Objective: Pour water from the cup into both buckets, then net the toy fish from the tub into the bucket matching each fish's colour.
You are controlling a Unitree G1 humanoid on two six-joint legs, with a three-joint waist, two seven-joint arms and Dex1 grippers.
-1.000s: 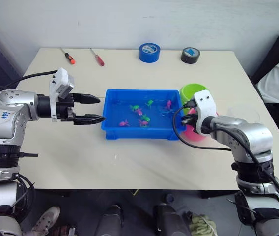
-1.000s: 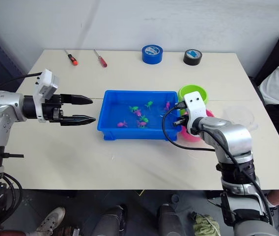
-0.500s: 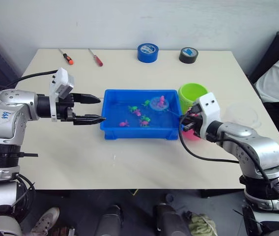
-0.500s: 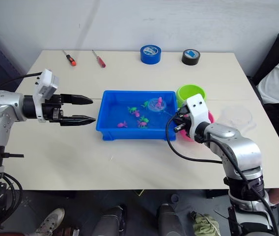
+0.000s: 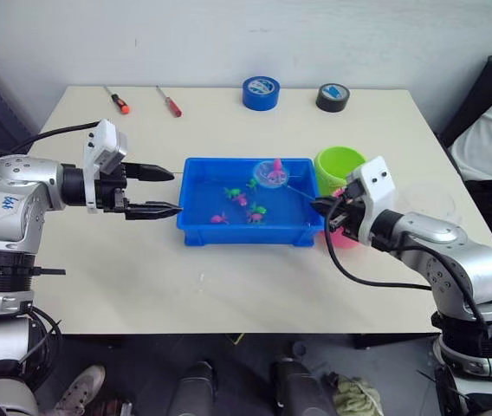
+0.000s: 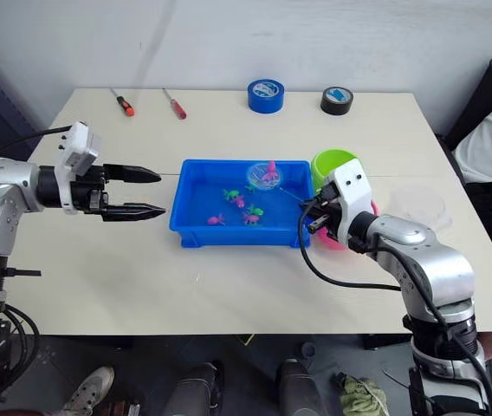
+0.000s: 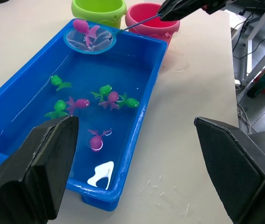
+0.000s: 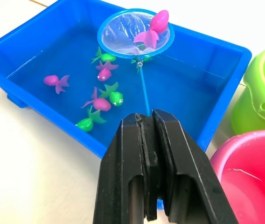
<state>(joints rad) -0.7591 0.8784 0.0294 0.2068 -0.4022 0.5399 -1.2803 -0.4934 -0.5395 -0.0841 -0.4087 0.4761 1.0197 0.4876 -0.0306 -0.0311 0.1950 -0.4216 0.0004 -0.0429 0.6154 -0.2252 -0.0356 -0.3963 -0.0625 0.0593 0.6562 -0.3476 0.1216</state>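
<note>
Over the tub [image 8: 34, 46], pink fish [image 8: 154, 29] inside tool-held net [image 8: 123, 33]

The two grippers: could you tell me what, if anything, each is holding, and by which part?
The right gripper is shut on the net, gripping the end of its thin handle; a pink fish lies in the hoop. The left gripper is open and holds nothing.

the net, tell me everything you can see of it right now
The net is a small round hoop with a light blue rim, pale see-through mesh and a thin straight handle. The right gripper is shut on the handle's end and holds the hoop lifted over the blue tub, near the green bucket. One pink fish lies in the mesh, partly over the rim.
</note>
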